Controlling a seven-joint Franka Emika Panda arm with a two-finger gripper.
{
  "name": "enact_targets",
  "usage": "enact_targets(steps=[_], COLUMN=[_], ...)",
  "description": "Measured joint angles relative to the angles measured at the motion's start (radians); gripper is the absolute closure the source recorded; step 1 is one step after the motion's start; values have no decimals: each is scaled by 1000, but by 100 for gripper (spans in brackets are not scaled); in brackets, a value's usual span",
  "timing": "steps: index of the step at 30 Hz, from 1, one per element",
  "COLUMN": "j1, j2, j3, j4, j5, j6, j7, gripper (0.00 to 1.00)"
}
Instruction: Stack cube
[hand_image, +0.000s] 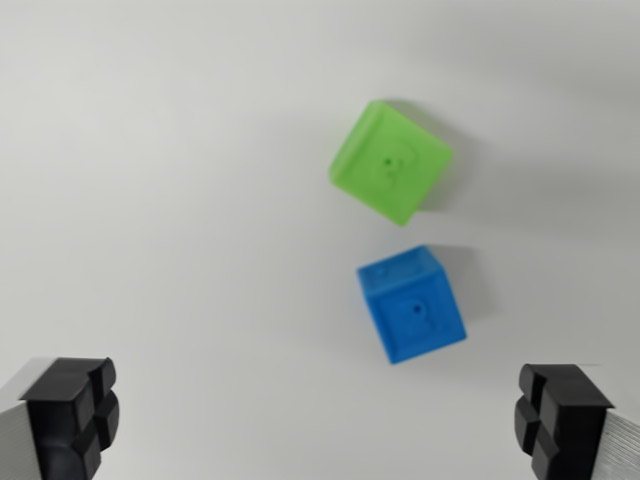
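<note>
Nothing stacked yet — green cube sits at twelve o'clock of blue cube, apart; gripper spread wide, empty.

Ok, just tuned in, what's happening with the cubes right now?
Nothing is grasped yet. The gripper is open, its two black fingertips wide apart at the bottom corners of the wrist view, above a white table. A blue cube lies ahead between the fingers, toward the wrist view's right, and a green cube sits just beyond it. The cubes are apart, not stacked.
</note>
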Motion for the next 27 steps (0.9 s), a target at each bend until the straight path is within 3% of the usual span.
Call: enact_targets(steps=[15, 27], j1=[-62, -125], j2=[25, 67], j3=[-4, -5], j4=[-80, -134], j5=[18, 31], j6=[91, 172], j7=[-234, -458], gripper=[0, 0])
